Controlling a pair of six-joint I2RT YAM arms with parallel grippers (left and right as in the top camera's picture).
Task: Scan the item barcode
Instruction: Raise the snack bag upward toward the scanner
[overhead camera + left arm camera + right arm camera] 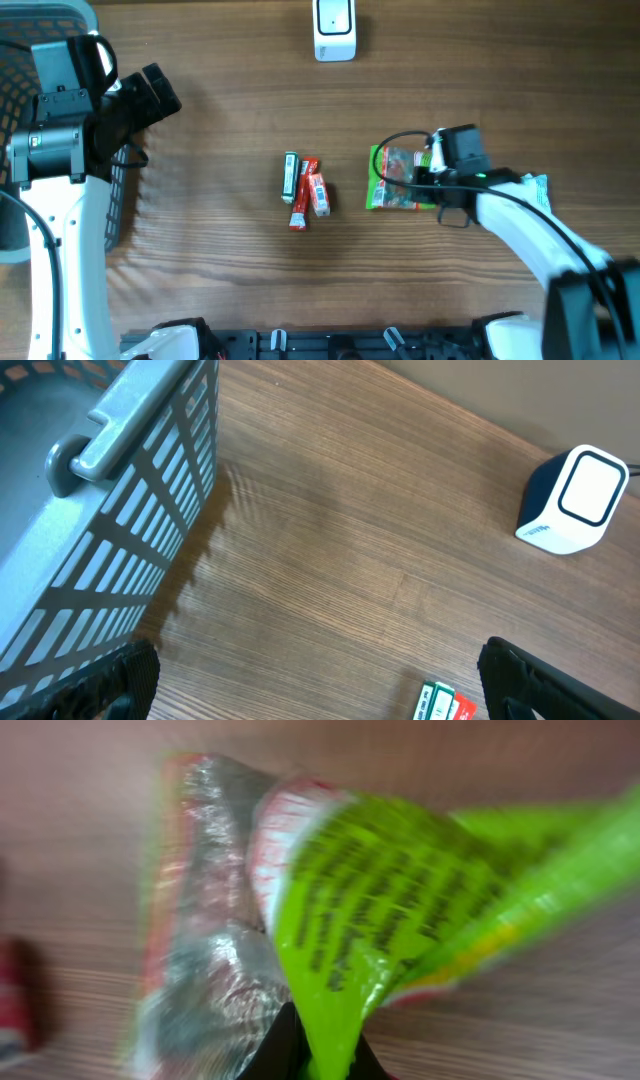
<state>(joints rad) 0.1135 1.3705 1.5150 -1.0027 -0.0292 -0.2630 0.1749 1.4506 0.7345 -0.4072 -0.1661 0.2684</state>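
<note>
The right gripper (432, 176), clamped on the green crinkly plastic snack packet (385, 195), sits nearer the white box-shaped barcode scanner (334, 30), which lies farther up the table (230, 110) and to its left.

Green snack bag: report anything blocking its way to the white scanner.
Nothing visible does. The right gripper is shut on the green snack bag, and bare table lies between it and the white scanner. The small wrapped bars lie off to one side.
</note>
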